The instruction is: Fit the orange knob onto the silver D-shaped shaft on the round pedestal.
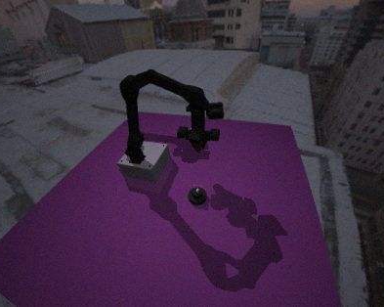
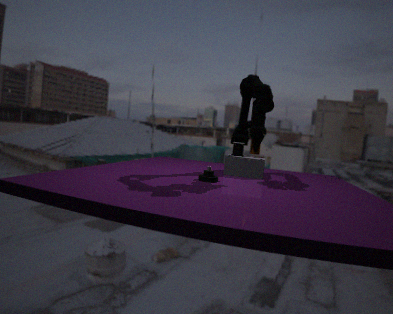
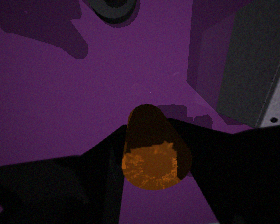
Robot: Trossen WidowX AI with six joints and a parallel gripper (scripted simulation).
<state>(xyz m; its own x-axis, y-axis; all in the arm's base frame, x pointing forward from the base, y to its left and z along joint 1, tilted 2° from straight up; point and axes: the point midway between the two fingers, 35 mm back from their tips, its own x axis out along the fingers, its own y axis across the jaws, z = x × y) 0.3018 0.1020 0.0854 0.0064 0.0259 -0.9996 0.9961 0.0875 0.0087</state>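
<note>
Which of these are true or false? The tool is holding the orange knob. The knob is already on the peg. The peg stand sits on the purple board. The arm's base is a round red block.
1. The tool is holding the orange knob. True.
2. The knob is already on the peg. False: it is up in the air, away from the peg.
3. The peg stand sits on the purple board. True.
4. The arm's base is a round red block. False: it is a pale grey box.
</note>
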